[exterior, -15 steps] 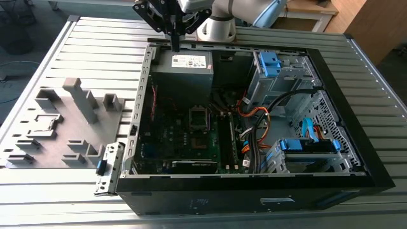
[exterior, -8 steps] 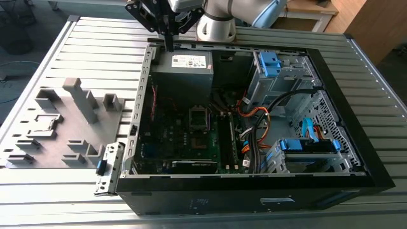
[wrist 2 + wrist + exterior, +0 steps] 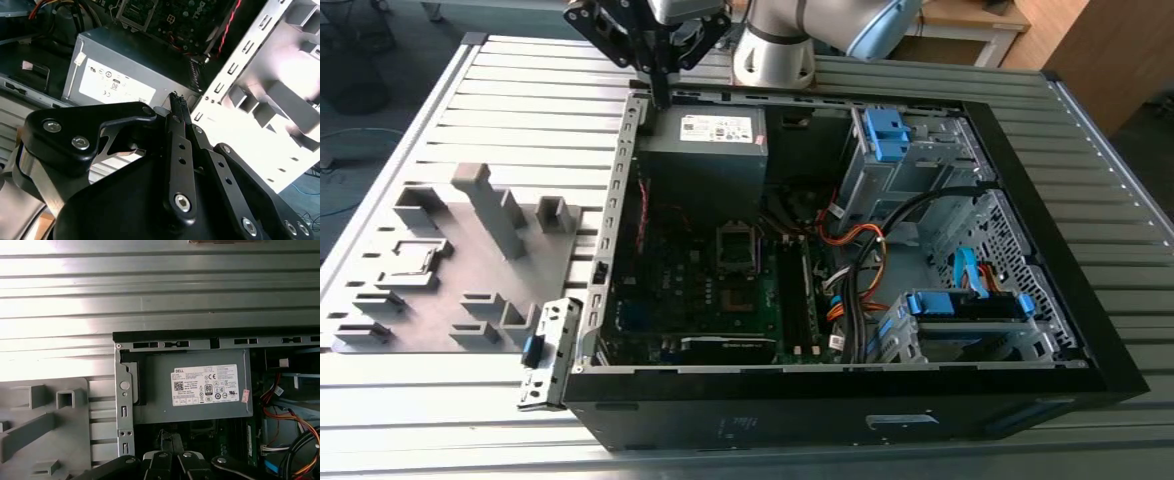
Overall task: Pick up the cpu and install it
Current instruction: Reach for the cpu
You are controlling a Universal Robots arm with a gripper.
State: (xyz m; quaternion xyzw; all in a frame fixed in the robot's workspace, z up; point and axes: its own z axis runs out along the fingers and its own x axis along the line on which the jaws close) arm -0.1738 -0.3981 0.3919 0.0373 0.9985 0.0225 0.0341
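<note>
The arm has smooth silver-grey cylindrical segments and a light-blue joint cap. The pincer is matte black: rounded housing, slim flat linkage bars, silver hex-socket screws at each pivot.

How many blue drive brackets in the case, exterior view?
2. One blue bracket at the far side of the case, by the arm; another blue bracket at its near side, toward the exterior view's right. More may hide under cables.

White printed label on grey box
</note>
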